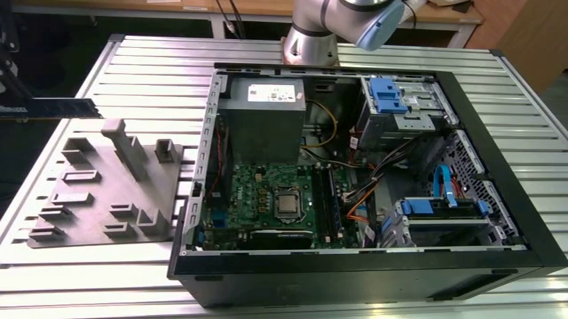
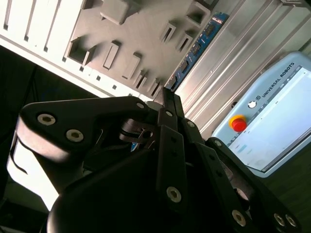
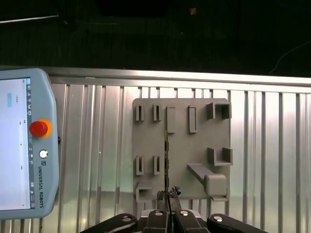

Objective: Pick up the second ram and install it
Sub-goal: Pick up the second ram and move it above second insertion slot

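The second ram [image 1: 53,107] is a thin dark blue strip hanging level above the table's far left in the exterior view, over the back of the grey fixture block [image 1: 106,193]. In the first wrist view it shows edge-on as a narrow dark line [image 3: 166,155] with my gripper [image 3: 168,194] shut on it near its middle. In the second wrist view the ram [image 2: 197,48] reaches out from the gripper [image 2: 167,93] above the fixture block [image 2: 131,34]. The green motherboard [image 1: 266,199] lies inside the open computer case [image 1: 461,113], well to the exterior view's right of the ram.
A teach pendant [image 3: 22,145] with a red stop button [image 3: 39,128] lies on the slatted metal table [image 3: 272,145] beside the fixture block. In the case are a grey power supply [image 1: 266,116], blue drive bays [image 1: 390,96] and loose cables. The arm's base [image 1: 310,43] stands behind the case.
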{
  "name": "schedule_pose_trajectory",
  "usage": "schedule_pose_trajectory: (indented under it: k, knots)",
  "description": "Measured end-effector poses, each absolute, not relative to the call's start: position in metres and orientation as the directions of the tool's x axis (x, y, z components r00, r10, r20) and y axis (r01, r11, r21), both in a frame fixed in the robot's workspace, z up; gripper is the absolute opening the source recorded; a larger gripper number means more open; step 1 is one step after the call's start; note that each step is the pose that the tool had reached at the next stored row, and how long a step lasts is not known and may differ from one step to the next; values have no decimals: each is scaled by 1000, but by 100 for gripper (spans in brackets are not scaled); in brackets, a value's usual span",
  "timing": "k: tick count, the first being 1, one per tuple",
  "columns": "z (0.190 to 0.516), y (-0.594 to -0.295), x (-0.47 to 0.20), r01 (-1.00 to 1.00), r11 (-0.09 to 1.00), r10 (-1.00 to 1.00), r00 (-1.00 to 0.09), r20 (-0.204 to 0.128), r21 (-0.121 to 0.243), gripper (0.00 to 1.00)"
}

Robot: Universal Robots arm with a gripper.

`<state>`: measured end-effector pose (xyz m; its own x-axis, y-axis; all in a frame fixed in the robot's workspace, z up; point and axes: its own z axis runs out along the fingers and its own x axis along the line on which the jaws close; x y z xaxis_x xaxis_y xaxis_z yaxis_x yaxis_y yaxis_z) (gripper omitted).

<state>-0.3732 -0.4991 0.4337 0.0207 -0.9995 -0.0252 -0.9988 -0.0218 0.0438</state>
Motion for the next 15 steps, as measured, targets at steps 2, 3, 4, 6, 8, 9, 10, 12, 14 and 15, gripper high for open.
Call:
schedule_pose_trajectory:
  k: [2, 3, 4, 6, 8, 9, 10, 12, 14, 15]
  knots:
    - [434, -499, -371, -999, -22, -999, 21, -25, 44, 8]
    - [434, -499, -370, -999, -22, -999, 21, -25, 44, 8]
    - [434, -499, -368, -999, -22, -999, 21, -25, 44, 8]
    - [434, -499, -366, -999, -22, -999, 21, -25, 44, 8]
    - [434, -499, -363, -999, -22, -999, 21, -25, 44, 8]
    - [434, -499, -362, -999, -22, -999, 21, -25, 44, 8]
    - [434, -499, -360, -999, -22, -999, 21, -25, 44, 8]
    - [434, -499, -357, -999, -22, -999, 21, -25, 44, 8]
    - [434, -499, -354, -999, -22, -999, 21, -25, 44, 8]
    - [434, -499, -352, -999, -22, -999, 21, -25, 44, 8]
